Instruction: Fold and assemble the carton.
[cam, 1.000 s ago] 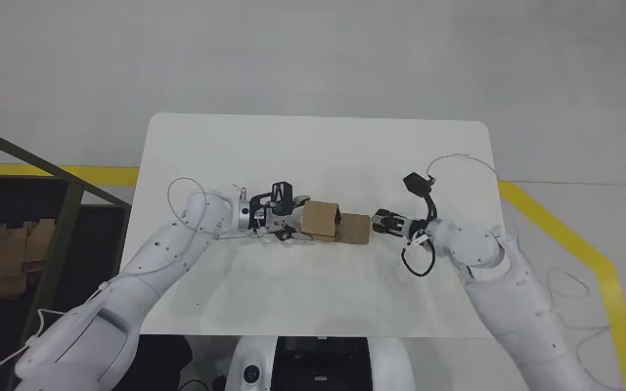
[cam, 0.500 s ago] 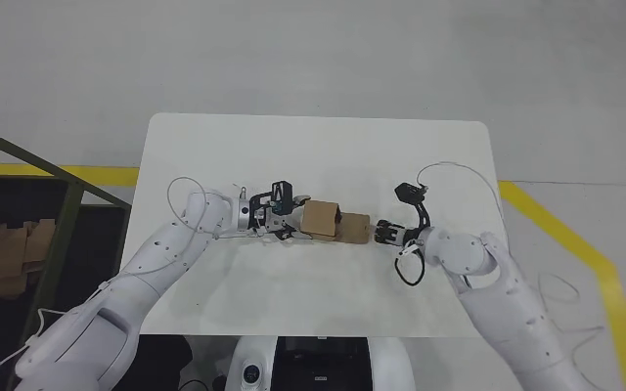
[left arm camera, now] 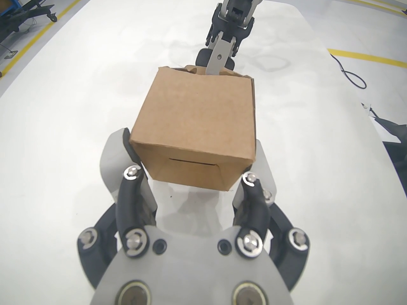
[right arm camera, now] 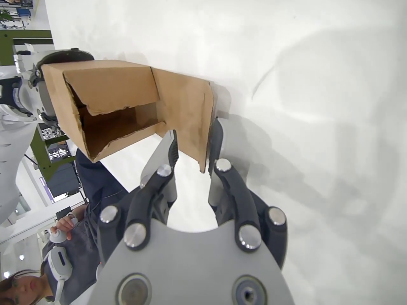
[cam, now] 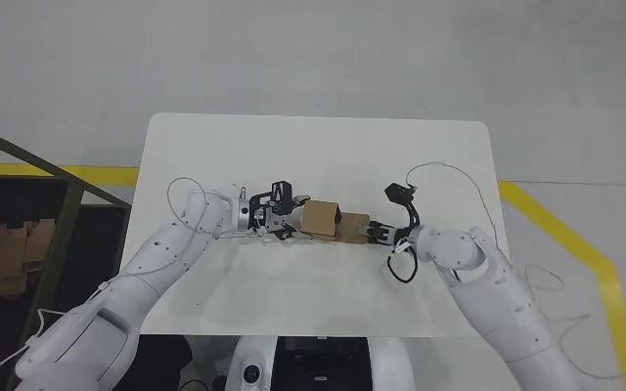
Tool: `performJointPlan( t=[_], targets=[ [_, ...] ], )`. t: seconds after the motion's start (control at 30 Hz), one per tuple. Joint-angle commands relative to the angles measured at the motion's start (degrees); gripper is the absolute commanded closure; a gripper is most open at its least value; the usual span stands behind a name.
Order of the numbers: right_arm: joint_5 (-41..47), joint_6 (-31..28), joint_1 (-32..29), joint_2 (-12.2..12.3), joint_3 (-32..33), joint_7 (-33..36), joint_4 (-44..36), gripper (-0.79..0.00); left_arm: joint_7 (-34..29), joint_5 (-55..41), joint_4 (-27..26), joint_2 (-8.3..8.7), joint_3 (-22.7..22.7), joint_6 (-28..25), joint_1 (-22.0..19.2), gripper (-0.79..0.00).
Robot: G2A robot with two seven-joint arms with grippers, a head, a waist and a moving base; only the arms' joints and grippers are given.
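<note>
A small brown carton (cam: 321, 221) lies on its side at the middle of the white table (cam: 245, 147). My left gripper (left arm camera: 190, 169) is shut on its closed end (left arm camera: 197, 122), one finger on each side wall. The far end stands open, with torn inner edges (right arm camera: 105, 106). One outer flap (right arm camera: 187, 115) sticks out from that open end toward my right gripper (right arm camera: 192, 141). The right gripper is part open around this flap, one finger on each face. In the top view the right gripper (cam: 377, 235) meets the flap (cam: 354, 229) just right of the carton.
A thin cable (cam: 450, 166) loops from the right arm over the table's right part. A dark green frame with flat cardboard (cam: 20, 254) stands off the table's left side. The far half of the table is bare.
My right gripper has moved left toward the carton and reached the outer flap. The left gripper and the carton have stayed in place.
</note>
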Motion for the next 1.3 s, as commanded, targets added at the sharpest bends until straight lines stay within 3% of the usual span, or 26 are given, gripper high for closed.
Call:
performJointPlan(
  t=[0.0, 0.3, 0.8, 0.93, 1.0, 1.27],
  targets=[
    [1.48, -1.04, 0.21, -0.12, -0.02, -0.04, 0.77, -0.197, 0.02, 0.02, 0.0, 0.01, -0.02, -0.02, 0.0, -0.597],
    [7.12, -5.9, 0.85, -0.4, 0.61, 0.16, 3.52, -0.092, 0.01, 0.07, -0.07, 0.03, -0.11, -0.08, 0.06, -0.594],
    [10.84, -6.29, 3.58, -1.3, -2.02, 2.95, 7.06, -0.197, 0.24, 0.28, -0.26, 0.18, -0.47, 0.04, 0.24, -0.597],
    [14.7, -9.0, 4.36, -1.75, -2.35, 3.13, 9.65, -0.095, 0.31, 0.25, -0.29, 0.22, -0.6, 0.09, 0.33, -0.597],
    [16.13, -10.23, 4.64, -1.86, -2.33, 3.45, 10.62, 0.0, 0.33, 0.28, -0.33, 0.26, -0.66, 0.05, 0.36, -0.597],
    [16.58, -9.87, 5.24, -2.05, -2.76, 3.17, 11.53, 0.0, 0.36, 0.37, -0.67, 0.38, -0.88, 0.01, 0.57, -0.597]
  ],
)
